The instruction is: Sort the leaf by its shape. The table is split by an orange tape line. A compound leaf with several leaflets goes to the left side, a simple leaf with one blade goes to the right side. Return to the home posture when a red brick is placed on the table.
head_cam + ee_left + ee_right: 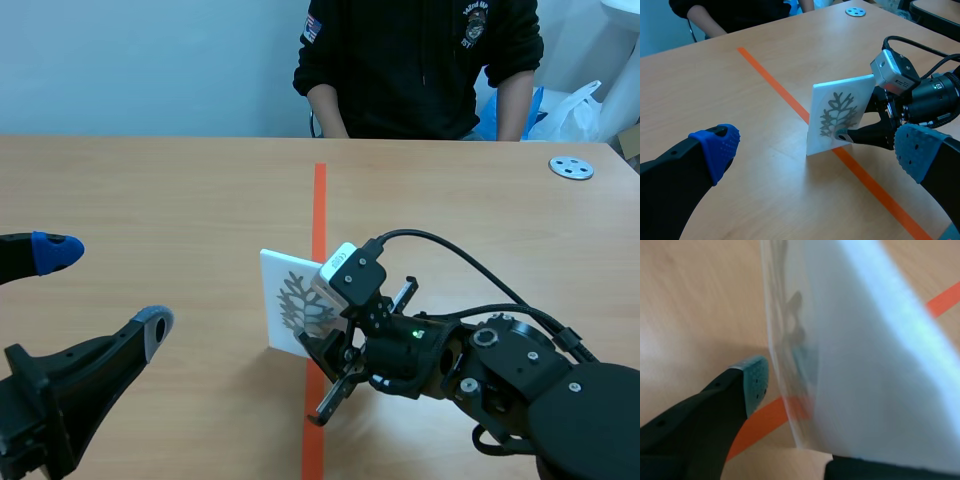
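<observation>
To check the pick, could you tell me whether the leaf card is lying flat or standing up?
Standing up: the leaf card stands nearly upright on its lower edge, slightly tilted, held by the right gripper.

The upright card [288, 300] stands on the tape line [319, 200] mid-table, pinched by the right gripper [847, 134], whose arm [540, 390] fills the near right. Bare table [150, 190] lies between the card and the wide-spread left gripper [105, 288]. Farther off sit a disc [571, 167] and a person [420, 60].

Leaf card [287, 292] in R pincer [842, 136], on tape [319, 200]
</observation>
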`<state>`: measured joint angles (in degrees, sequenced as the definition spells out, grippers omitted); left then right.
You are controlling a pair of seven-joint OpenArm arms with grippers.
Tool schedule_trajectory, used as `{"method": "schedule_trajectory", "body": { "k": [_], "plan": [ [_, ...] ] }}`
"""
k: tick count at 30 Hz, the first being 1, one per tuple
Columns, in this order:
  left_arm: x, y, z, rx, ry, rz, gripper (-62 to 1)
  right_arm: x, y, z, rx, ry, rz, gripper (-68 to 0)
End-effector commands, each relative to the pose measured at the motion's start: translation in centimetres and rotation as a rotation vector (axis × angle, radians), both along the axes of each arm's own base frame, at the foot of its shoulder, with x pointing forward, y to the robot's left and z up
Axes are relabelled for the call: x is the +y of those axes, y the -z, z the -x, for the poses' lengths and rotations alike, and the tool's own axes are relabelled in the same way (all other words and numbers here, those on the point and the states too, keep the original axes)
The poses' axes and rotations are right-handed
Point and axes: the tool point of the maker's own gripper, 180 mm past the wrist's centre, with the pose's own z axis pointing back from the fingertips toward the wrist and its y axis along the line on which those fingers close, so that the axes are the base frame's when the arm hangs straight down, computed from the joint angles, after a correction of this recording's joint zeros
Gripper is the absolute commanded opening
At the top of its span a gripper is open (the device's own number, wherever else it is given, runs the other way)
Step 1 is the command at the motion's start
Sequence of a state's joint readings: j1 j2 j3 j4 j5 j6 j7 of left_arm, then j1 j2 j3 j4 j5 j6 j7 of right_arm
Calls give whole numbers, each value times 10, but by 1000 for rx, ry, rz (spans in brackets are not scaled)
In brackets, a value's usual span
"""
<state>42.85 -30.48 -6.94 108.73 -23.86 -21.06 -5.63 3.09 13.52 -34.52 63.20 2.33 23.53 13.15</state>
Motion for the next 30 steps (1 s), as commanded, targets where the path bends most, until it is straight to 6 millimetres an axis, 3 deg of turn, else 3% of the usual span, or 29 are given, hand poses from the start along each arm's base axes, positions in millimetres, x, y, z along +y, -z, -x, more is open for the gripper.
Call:
{"method": "schedule_trajectory", "body": {
  "k": [1, 10, 19, 25, 30],
  "plan": [
    [-2, -9, -2, -26, 0, 20, 14, -2, -11, -9, -34, 6, -18, -542],
    [-2, -9, -2, -27, 0, 20, 14, -1, -14, -9, -43, 5, -29, -659],
    [-2, -9, -2, -27, 0, 20, 14, -3, -23, -11, -76, -1, -51, -660],
    [-2, -9, -2, -26, 0, 20, 14, -26, -43, -30, -132, 59, -52, -660],
    [-2, -9, -2, -27, 0, 20, 14, -57, -69, -48, -165, 161, -92, -660]
  ]
}}
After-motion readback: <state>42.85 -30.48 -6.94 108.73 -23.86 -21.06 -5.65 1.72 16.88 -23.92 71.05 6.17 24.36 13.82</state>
